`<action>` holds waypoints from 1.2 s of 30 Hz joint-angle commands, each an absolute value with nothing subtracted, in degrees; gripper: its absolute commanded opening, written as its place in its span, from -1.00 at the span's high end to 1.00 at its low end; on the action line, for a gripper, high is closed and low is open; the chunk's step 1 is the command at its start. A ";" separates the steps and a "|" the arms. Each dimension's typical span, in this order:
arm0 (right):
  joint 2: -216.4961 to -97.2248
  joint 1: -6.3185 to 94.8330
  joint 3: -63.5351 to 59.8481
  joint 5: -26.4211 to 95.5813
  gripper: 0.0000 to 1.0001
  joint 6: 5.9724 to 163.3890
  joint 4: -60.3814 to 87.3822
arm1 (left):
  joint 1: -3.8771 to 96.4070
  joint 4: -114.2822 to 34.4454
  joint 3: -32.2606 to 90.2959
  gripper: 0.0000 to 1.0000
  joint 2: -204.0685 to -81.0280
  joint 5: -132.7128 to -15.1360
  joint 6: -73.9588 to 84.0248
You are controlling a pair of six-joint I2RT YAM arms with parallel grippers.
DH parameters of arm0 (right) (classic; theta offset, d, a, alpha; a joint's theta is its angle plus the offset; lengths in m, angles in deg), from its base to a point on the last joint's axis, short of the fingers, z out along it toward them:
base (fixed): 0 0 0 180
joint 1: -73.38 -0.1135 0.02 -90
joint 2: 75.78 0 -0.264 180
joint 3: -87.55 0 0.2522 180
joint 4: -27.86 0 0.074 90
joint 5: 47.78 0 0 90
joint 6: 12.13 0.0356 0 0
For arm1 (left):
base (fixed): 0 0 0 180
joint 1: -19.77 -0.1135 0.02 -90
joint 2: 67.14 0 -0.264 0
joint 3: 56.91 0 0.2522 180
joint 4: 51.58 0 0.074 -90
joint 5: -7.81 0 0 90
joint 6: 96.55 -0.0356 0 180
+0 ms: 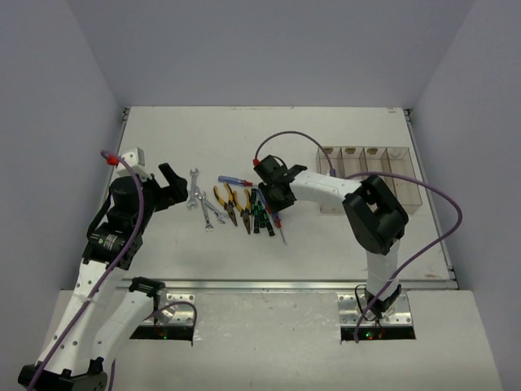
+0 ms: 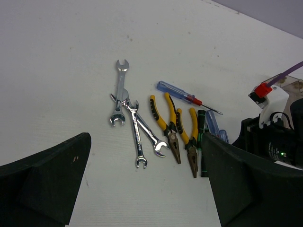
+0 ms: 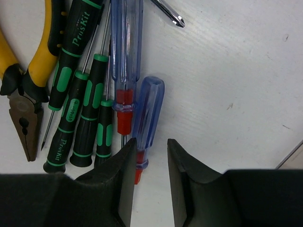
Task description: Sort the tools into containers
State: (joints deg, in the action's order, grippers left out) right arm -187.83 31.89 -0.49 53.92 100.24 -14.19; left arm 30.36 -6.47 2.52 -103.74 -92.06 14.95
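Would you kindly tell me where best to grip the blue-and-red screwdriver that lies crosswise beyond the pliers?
I would take the screwdriver by its blue handle, from above, jaws across its width: it lies flat and apart, with bare table beyond it, though the handle ends of the pliers come close.

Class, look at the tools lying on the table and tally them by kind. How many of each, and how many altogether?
Silver wrenches: 3
Yellow-handled pliers: 2
Blue-and-red screwdrivers: 3
Black-and-green screwdrivers: 4
Total: 12 tools
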 commanded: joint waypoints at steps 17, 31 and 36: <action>-182.11 33.41 0.63 60.98 1.00 100.25 -14.37 | 30.66 -9.36 2.38 -1.00 -102.83 -91.15 14.63; -181.95 57.99 -13.19 55.29 1.00 89.07 -18.42 | 30.66 -9.51 2.29 -1.00 -102.93 -90.52 14.58; -188.73 59.40 -18.24 57.00 0.57 88.06 -20.52 | 30.66 -9.59 2.29 -1.00 -103.35 -90.20 14.47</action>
